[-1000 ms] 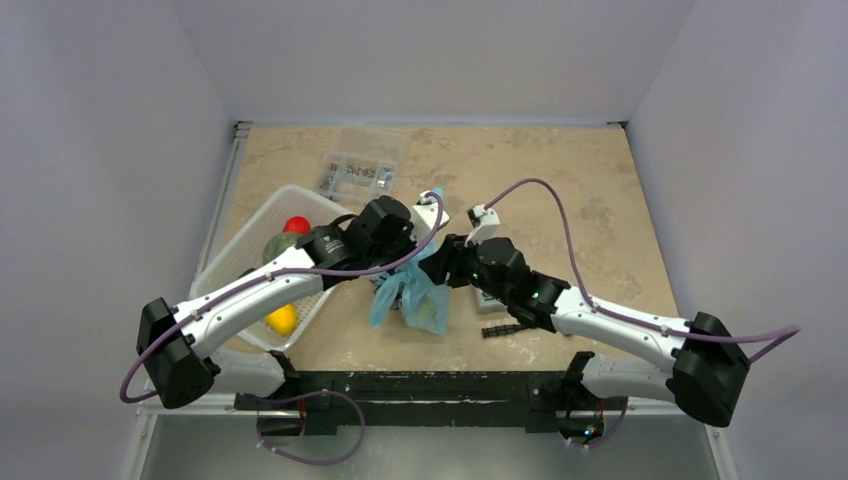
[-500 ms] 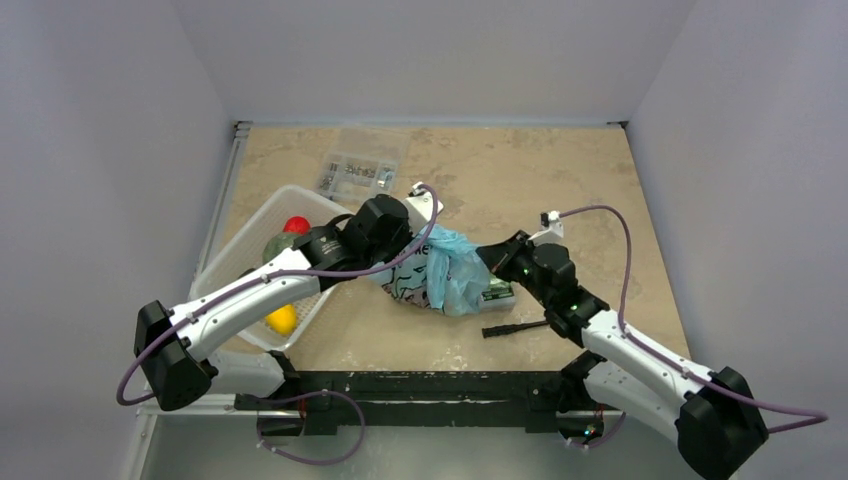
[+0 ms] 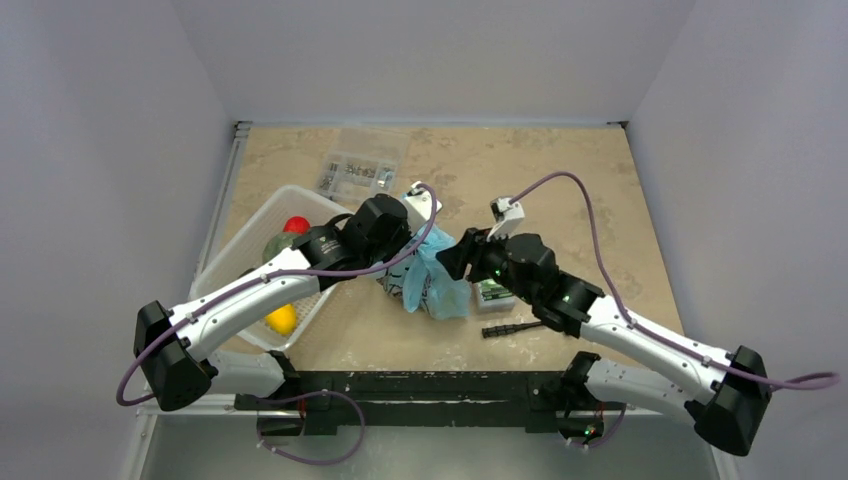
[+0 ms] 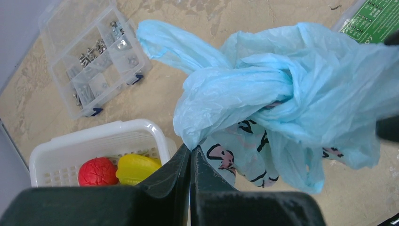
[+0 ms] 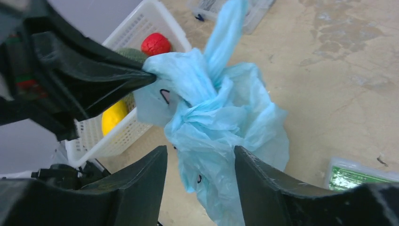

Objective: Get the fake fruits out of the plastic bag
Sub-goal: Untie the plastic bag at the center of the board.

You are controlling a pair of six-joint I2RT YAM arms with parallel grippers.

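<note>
Change: right arm (image 3: 620,325) has swung back toward the bag, which was stretched wide before and is now bunched.
Table (image 3: 560,170): beige, mottled.
Basket (image 4: 117,126): white mesh, left of bag.
Bag (image 3: 430,285): light blue, knotted, hanging between both grippers; contents hidden.
Left gripper (image 4: 190,153): fingers pressed together on a bag fold.
Right gripper (image 5: 200,153): fingers spread, bag just ahead.
Fruits (image 4: 98,172): red, yellow and green, in basket.

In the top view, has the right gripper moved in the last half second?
Yes. The right gripper moved left: it was over the green circuit board on the table, and it is now left of that board, close against the plastic bag.
</note>
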